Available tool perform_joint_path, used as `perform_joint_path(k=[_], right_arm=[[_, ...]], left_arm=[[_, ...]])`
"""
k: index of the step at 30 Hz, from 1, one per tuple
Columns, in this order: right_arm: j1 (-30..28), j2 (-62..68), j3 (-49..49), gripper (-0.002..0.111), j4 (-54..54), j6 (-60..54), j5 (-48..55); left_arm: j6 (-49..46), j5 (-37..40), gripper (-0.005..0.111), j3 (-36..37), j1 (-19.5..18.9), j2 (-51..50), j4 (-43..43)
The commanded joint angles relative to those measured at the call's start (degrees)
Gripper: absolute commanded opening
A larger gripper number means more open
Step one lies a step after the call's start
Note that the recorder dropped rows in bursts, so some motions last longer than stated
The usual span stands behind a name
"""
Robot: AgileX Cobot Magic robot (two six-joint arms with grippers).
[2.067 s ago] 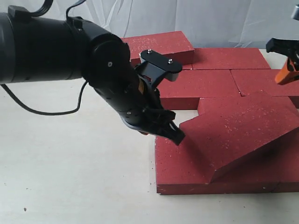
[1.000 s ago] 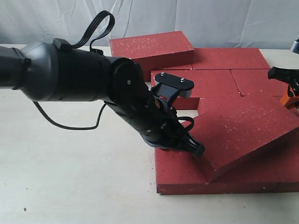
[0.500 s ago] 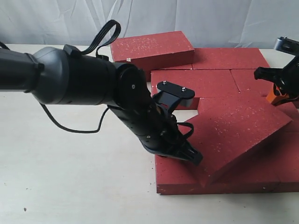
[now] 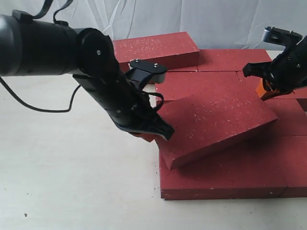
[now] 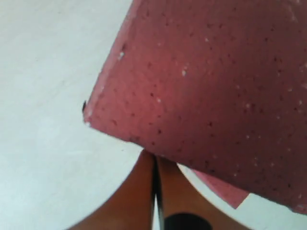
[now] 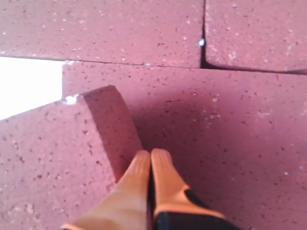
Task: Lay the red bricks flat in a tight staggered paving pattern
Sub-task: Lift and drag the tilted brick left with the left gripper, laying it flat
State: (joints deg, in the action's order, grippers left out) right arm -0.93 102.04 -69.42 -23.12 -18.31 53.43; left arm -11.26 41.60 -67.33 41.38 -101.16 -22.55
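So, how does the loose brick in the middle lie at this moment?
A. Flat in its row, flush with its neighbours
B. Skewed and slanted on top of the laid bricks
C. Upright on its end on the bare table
B: the loose brick sits askew and tilted over the laid bricks, with the left gripper at its near-left edge and the right gripper at its far corner.

red bricks rough, matt, white-speckled; left arm glossy black plastic; table smooth matt.
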Motion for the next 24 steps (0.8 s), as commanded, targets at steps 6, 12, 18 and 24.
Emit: perform_joint_path(k=[6,12,18,24], right_arm=[[6.74,-3.96,-0.02,-0.001,-4.65,-1.18,2.03],[11.37,-4.25,-0.02,-0.001,-4.80,-1.18,1.50],[17.61,-4.13,-0.02,-0.001,-5.10,-1.18,-1.94],[21.69,-2.17,-1.49,-0.001,-6.66,-1.18,-4.45]], left_arm=[[-0.07,-0.26,0.000,-1.00,-6.39,1.52,-1.39],[-0.07,0.87,0.000,-1.00,-9.73,1.52,0.39],[-0.07,1.00,0.000,-1.00,-13.95,1.52,1.61],[-0.07,1.00,0.000,-1.00,-18.54,1.52,2.01]])
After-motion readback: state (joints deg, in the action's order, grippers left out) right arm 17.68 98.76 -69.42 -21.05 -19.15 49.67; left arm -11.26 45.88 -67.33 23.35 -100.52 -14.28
